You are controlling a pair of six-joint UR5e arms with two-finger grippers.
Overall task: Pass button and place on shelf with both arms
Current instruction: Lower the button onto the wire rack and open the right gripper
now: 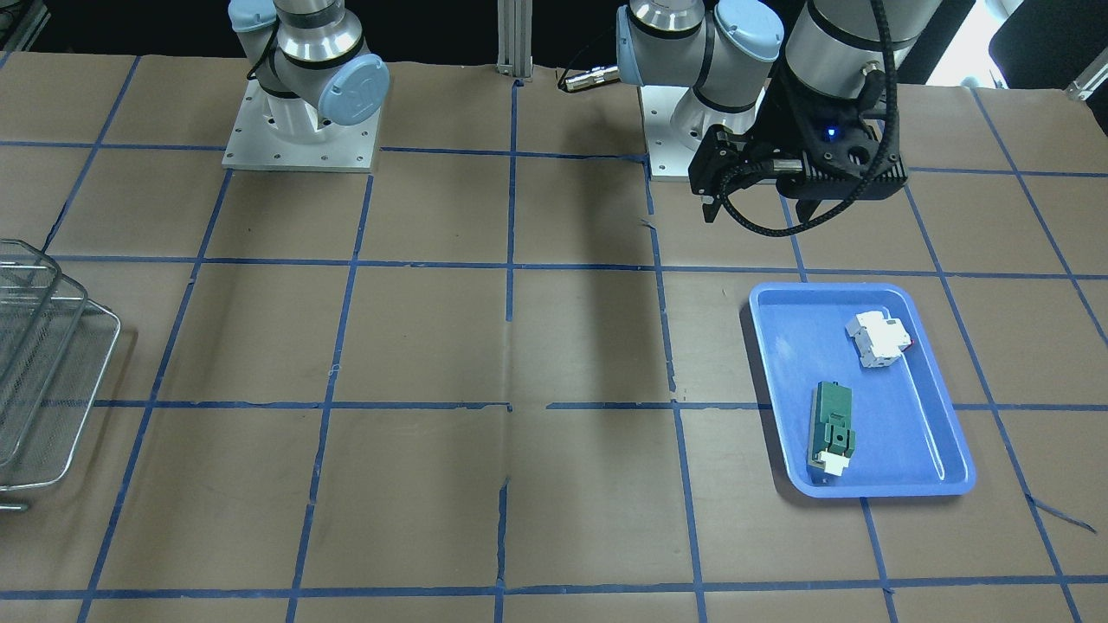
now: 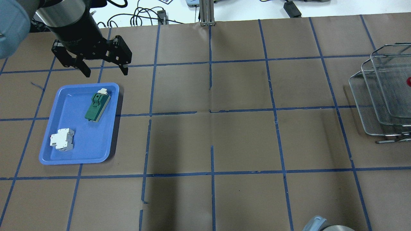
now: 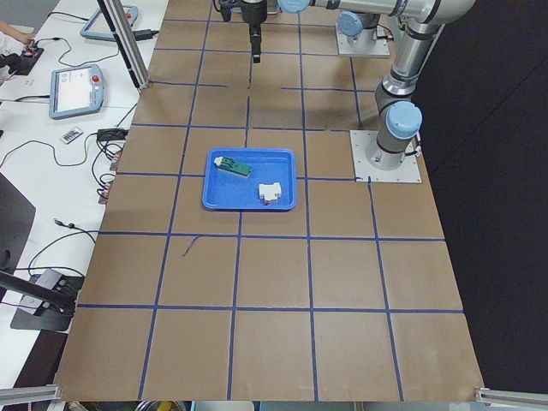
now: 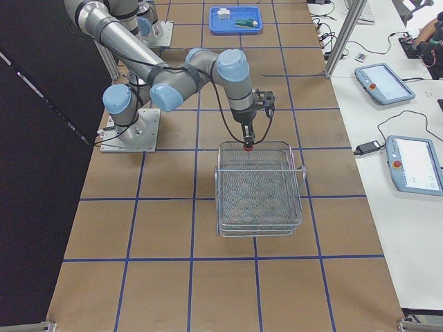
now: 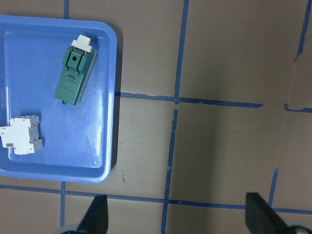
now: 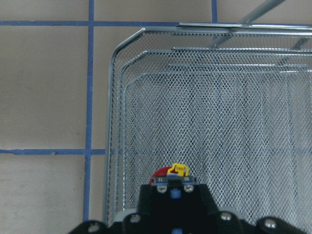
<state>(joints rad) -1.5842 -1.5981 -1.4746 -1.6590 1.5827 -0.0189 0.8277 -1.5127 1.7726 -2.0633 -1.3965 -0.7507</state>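
My right gripper is shut on the button, red cap down, and holds it over the near-left corner of the top tier of the wire-mesh shelf. In the right wrist view the button shows its red cap and yellow ring between my fingers, just above the mesh of the shelf. Overhead, the shelf stands at the right edge with a red spot of the button. My left gripper is open and empty, hovering beyond the far edge of the tray.
A blue plastic tray on the robot's left holds a white breaker and a green block. The table is brown paper with a blue tape grid. A metal post stands at the far edge.
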